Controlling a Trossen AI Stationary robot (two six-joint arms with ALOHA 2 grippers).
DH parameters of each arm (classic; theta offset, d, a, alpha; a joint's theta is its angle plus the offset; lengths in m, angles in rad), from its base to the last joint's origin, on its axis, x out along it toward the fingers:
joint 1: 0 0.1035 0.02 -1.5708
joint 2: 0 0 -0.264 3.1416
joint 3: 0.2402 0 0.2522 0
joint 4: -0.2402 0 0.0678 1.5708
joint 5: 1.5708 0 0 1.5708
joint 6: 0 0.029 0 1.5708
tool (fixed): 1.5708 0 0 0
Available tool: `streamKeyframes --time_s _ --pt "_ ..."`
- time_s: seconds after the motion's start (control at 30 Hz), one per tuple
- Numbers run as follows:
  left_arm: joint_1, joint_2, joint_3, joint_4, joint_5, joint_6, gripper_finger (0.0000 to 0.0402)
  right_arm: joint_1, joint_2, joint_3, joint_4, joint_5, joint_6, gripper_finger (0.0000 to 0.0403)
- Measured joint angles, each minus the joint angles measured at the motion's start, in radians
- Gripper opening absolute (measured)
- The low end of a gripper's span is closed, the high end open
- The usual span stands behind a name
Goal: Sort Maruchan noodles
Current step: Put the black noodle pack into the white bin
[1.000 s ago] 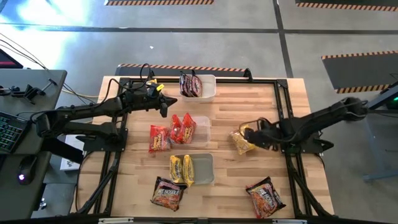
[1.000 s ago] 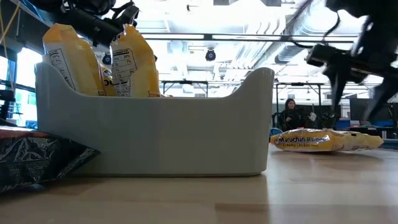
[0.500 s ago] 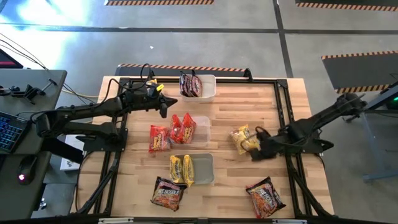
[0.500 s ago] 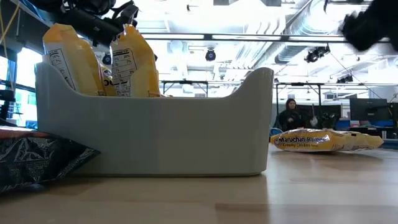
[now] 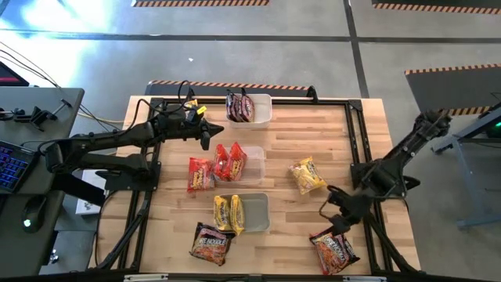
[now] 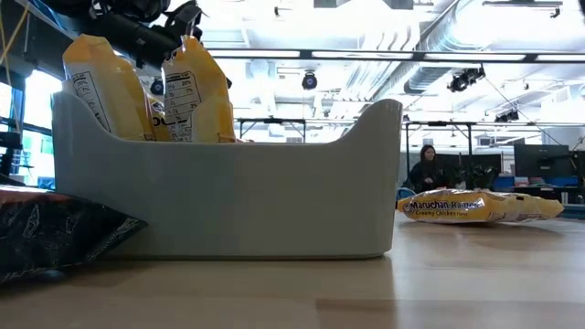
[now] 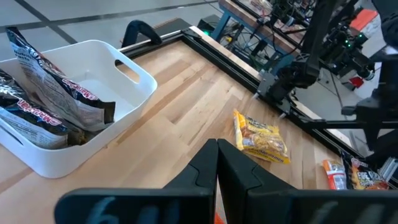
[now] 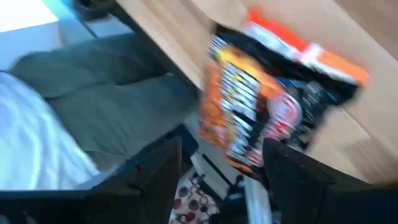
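Maruchan noodle packets lie sorted in three bins: dark ones in the far bin (image 5: 250, 108), red ones in the middle bin (image 5: 252, 160), yellow ones in the near bin (image 5: 257, 211). Loose on the table lie a yellow packet (image 5: 307, 175), a red packet (image 5: 200, 174) and two dark packets (image 5: 210, 243) (image 5: 334, 249). My right gripper (image 5: 332, 218) hovers open just on the far side of the near-right dark packet (image 8: 267, 112), touching nothing. My left gripper (image 5: 205, 133) hangs shut and empty, left of the bins.
A black frame (image 5: 356, 141) runs along the table's edges. Bare wood lies between the bins and the yellow packet. In the low view a person (image 6: 426, 169) sits in the room beyond the table. A desk with a keyboard (image 5: 12, 160) stands left of the table.
My right gripper has left the yellow packet and swung toward the table's near right corner, rolling as it went, and now stands by the dark packet there. The yellow packet has stayed flat on the table. The gap between its fingers looks unchanged.
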Motion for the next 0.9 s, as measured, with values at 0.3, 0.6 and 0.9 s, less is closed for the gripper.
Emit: streamKeyframes --time_s 0.3,0.6,0.9 --pt "0.000 0.000 0.000 0.000 0.000 -0.012 0.0000 0.087 0.000 -0.180 0.214 0.045 0.090 0.0218" --pt "-0.001 0.000 0.000 0.000 0.005 -0.076 0.0000 0.088 0.000 -0.264 0.318 0.041 0.091 0.0235" --pt "-0.001 0.000 0.000 0.000 0.007 -0.118 0.0000 0.089 -0.001 -0.134 0.059 0.010 0.089 0.0261"
